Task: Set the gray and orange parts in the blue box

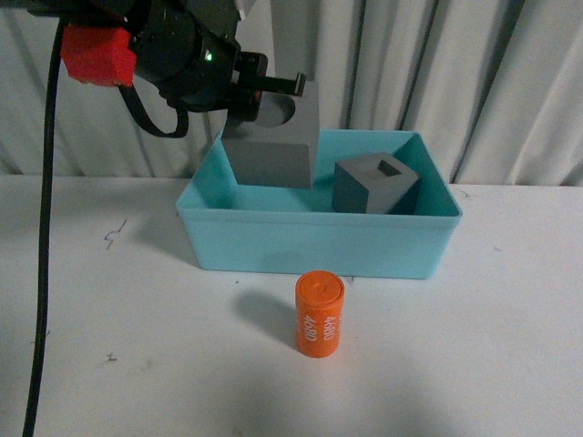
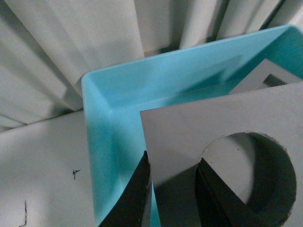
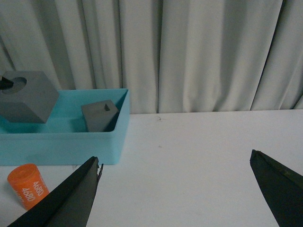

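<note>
My left gripper (image 1: 276,98) is shut on the gray cube with the round recess (image 1: 273,146) and holds it above the left part of the blue box (image 1: 314,241). In the left wrist view one finger is outside the cube's wall (image 2: 175,189) and the other is inside the recess. The gray cube with the square recess (image 1: 375,185) lies tilted in the box's right half. The orange cylinder (image 1: 319,314) with white digits stands upright on the table in front of the box. My right gripper (image 3: 175,163) is open over bare table, right of the box (image 3: 61,146) and the cylinder (image 3: 27,184).
A white curtain (image 1: 437,73) hangs close behind the box. A black cable (image 1: 44,228) runs down the left side of the front view. The white table (image 1: 474,364) stretches to the right of the cylinder and the box.
</note>
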{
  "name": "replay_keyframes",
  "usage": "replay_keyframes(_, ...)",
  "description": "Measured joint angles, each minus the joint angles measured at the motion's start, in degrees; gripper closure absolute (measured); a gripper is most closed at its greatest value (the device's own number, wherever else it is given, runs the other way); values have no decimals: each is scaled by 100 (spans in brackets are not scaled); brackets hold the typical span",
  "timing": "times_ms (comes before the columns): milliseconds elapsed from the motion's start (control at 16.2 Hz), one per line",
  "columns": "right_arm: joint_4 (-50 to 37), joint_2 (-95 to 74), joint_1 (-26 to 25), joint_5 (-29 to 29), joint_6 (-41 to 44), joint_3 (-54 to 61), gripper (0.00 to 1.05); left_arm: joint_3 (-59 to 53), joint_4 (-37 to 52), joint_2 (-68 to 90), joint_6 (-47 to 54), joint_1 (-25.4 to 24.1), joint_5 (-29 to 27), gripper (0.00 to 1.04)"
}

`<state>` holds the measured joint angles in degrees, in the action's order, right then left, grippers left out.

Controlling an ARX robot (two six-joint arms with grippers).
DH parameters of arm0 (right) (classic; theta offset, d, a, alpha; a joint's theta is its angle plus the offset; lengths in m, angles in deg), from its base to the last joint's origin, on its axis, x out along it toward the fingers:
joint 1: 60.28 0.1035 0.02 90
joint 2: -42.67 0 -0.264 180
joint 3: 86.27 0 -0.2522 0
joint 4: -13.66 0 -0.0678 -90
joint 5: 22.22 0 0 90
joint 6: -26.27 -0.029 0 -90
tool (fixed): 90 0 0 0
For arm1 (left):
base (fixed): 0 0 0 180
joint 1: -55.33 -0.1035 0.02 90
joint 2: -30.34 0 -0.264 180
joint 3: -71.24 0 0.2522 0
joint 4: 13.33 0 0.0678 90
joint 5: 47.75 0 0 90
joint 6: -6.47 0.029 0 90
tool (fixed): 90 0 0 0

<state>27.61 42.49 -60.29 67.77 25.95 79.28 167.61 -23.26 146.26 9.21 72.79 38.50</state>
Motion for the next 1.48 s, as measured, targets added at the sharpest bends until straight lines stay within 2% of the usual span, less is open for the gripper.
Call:
replay_keyframes(616, 2, 0, 0, 2, 0, 0, 6, 398, 157, 824, 227, -214, -240, 84)
replay_keyframes(677, 2, 0, 0, 2, 0, 0, 6, 398, 127, 824, 225, -216, -256, 77)
replay_keyframes(862, 2, 0, 0, 2, 0, 0, 6, 350, 46, 787, 114, -251, -177, 44)
replay_keyframes(985, 2, -2, 0, 0, -2, 0, 6, 2, -205, 435, -229, -332, 96, 22)
replay_keyframes(1047, 2, 0, 0, 2, 0, 0, 6, -400, -282, -101, -525, -448, 435, 8)
replay_keyframes(1232, 0, 0, 0, 2, 0, 0, 6, -1880, -743, -2385, -1165, -1032, 1622, 7)
replay_keyframes(1355, 2, 0, 0, 0, 0, 0, 6, -3270, -1438, -4122, -1132, -1805, 2334, 7)
replay_keyframes(1478, 2, -2, 0, 2, -2, 0, 6, -4398, -2319, -5425, -979, -2883, 2599, 7)
